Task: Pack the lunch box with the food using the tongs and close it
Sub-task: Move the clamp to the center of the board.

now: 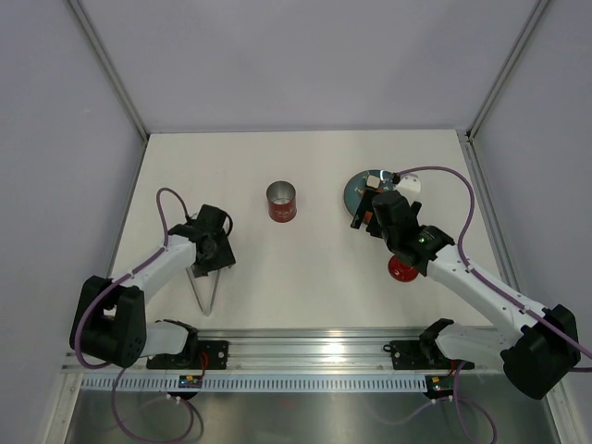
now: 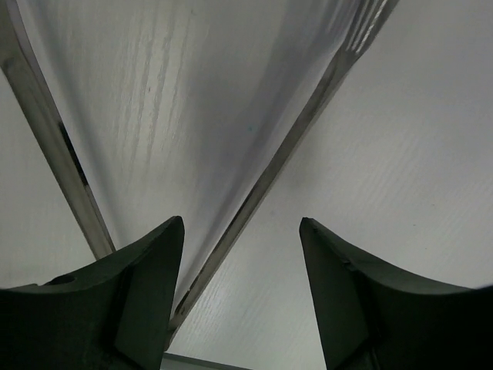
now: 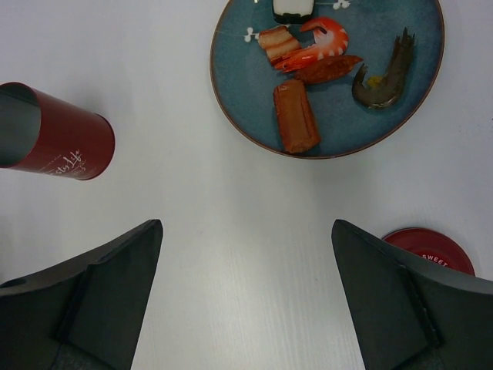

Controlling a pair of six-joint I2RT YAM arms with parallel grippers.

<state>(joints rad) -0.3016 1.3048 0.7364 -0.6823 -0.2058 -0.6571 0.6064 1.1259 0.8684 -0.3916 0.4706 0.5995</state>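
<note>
Left end effector part-open astride one tongs arm | right end effector wide, empty, above the plate's front edge

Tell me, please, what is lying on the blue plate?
The plate holds a shrimp, a brown roll, a striped slice, a dark red strip and a grey-black piece. A white piece is cut off by the frame; overhead, the right gripper hides part.

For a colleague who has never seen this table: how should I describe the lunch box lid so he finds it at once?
Find the flat blue-grey round plate on the right side of the white table. Nearer the arm bases, partly under the right arm, lies the small round red lid. Unlike the tall open red cylindrical can at centre, it is a flat disc.
</note>
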